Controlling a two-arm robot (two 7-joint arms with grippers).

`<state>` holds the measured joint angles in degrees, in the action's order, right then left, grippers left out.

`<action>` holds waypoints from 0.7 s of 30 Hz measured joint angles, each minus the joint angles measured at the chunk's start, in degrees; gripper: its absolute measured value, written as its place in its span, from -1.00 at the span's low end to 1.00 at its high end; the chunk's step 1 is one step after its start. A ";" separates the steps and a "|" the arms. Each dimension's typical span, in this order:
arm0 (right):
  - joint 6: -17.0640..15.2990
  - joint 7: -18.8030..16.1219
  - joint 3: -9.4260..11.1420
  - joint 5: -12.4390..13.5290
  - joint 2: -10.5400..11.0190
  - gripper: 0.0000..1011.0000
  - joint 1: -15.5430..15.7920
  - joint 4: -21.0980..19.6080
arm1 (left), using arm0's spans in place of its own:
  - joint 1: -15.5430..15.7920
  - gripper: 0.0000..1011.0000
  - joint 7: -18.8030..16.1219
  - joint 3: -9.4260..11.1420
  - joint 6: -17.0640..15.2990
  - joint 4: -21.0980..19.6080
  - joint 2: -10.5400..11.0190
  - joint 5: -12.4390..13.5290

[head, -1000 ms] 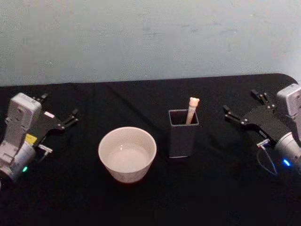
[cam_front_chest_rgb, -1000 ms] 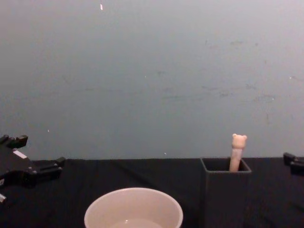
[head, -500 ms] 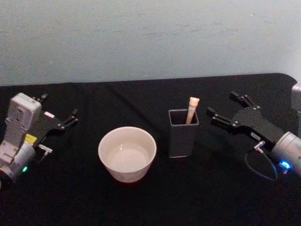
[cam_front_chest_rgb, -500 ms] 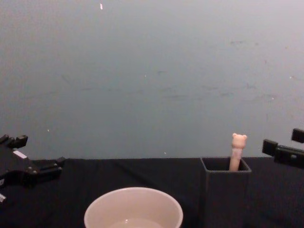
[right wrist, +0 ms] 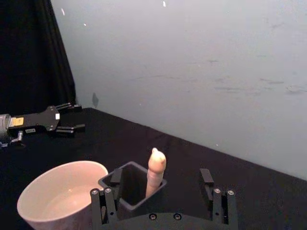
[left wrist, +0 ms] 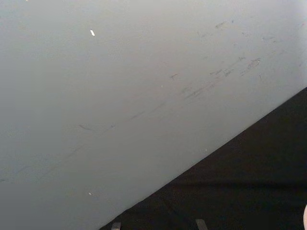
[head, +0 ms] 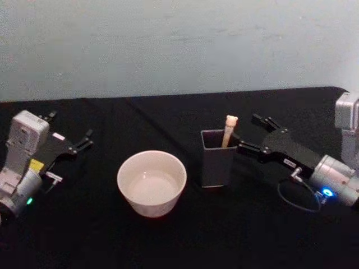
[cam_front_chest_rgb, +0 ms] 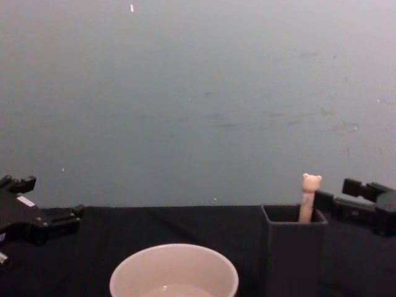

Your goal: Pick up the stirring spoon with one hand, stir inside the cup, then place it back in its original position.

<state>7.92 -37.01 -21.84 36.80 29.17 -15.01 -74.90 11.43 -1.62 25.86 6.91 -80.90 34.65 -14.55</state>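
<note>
Two-arm layout on a black table [head: 168,241]. Holding the right gripper [head: 248,133] out well above the table, just beside the upper right edge of the dark grey holder [head: 216,165]; leaving unsettled whether touching it or not. Spreading its fingers wide, gripping nothing. Lining up the gap between those fingers with the stirring spoon [head: 229,130] in the right wrist view, a little short of it. Standing the stirring spoon in the holder, leaning it toward the far right corner, showing the cream handle and bear head above the rim, hiding the neck and bowl inside. Sitting the cup [head: 151,208] upright just left of the holder, apart from it, holding a little pale liquid. Parking the left gripper [head: 72,126] at the table's left side, well apart from the cup, likewise spreading its fingers wide around nothing.
</note>
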 joint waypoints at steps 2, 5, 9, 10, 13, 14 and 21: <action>0.43 -0.81 -0.21 -0.18 -0.49 0.98 -0.81 1.14 | 0.00 0.98 0.00 0.00 0.00 0.00 0.00 0.00; 1.35 -2.36 -0.64 -0.74 -1.50 0.98 -2.54 3.70 | 0.00 0.98 0.00 0.00 0.00 0.00 0.00 0.00; 1.94 -3.53 -0.93 -1.17 -2.34 0.98 -4.00 5.69 | 0.00 0.98 0.00 0.00 0.00 0.00 0.00 0.00; 2.03 -3.71 -1.01 -1.27 -2.51 0.98 -4.28 6.06 | 0.00 0.98 0.00 0.00 0.00 0.00 0.00 0.00; 2.30 -4.56 -1.30 -1.46 -3.20 0.98 -5.43 7.46 | 0.00 0.98 0.00 0.00 0.00 0.00 0.00 0.00; 2.33 -4.75 -1.36 -1.50 -3.35 0.98 -5.67 7.74 | 0.00 0.98 0.00 0.00 0.00 0.00 0.00 0.00; 2.34 -6.06 -1.99 -1.61 -4.54 0.98 -7.37 9.66 | 0.00 0.98 0.00 0.00 0.00 0.00 0.00 0.00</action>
<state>10.25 -43.08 -23.83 35.19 24.63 -22.38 -65.24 11.43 -1.62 25.86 6.91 -80.90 34.64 -14.55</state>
